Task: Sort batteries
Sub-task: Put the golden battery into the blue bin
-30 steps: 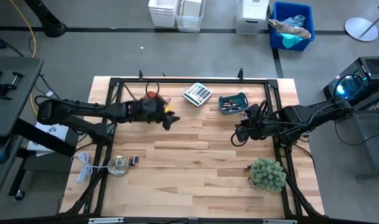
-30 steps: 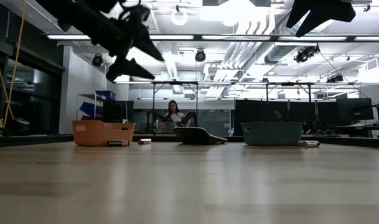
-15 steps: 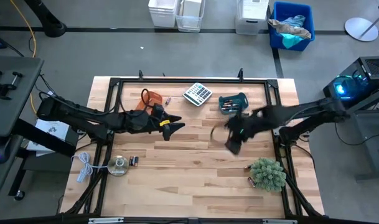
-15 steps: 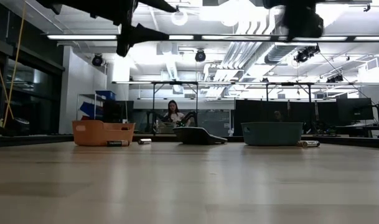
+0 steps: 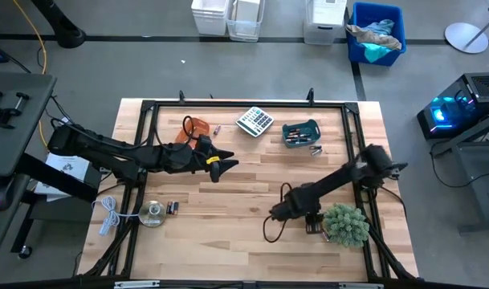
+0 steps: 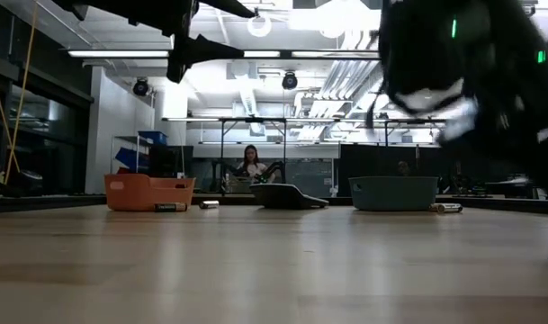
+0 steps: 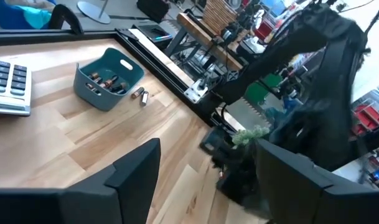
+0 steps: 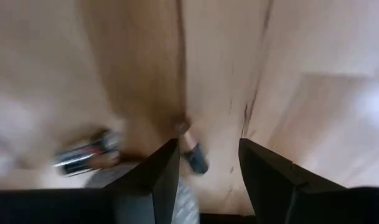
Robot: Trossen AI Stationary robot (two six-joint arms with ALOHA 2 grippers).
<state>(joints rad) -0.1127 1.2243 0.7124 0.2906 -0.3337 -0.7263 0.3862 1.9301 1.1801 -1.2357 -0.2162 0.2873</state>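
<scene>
Wooden tabletop fills the centre of the high view, framed by a black rail.

1. Batteries. I see them in several places: a few in the teal bin (image 5: 300, 133) at upper right of centre, two loose just beside it (image 5: 315, 148), one (image 5: 217, 128) next to the orange bin (image 5: 196, 125) at upper left, a pair (image 5: 173, 207) at lower left by the round disc (image 5: 152, 213), and a pair (image 5: 313, 227) at lower right beside the green plant (image 5: 345, 224). In the right wrist view two batteries (image 8: 86, 157) lie on the wood just ahead of the fingertips (image 8: 167, 162).

2. What has changed. A second ago the right gripper (image 5: 278, 215) hung near the teal bin; it has since swung down to the lower right of the table and now sits low over the pair beside the plant. Its jaws stand partly apart with nothing between them. The left gripper (image 5: 224, 164) has drifted from the orange bin toward the table centre and hovers with its jaws partly open, empty.

3. Meaning. I judge a new pick is starting: the right arm is lining up on the stray pair, not yet grasping. Most loose batteries remain unsorted.
</scene>
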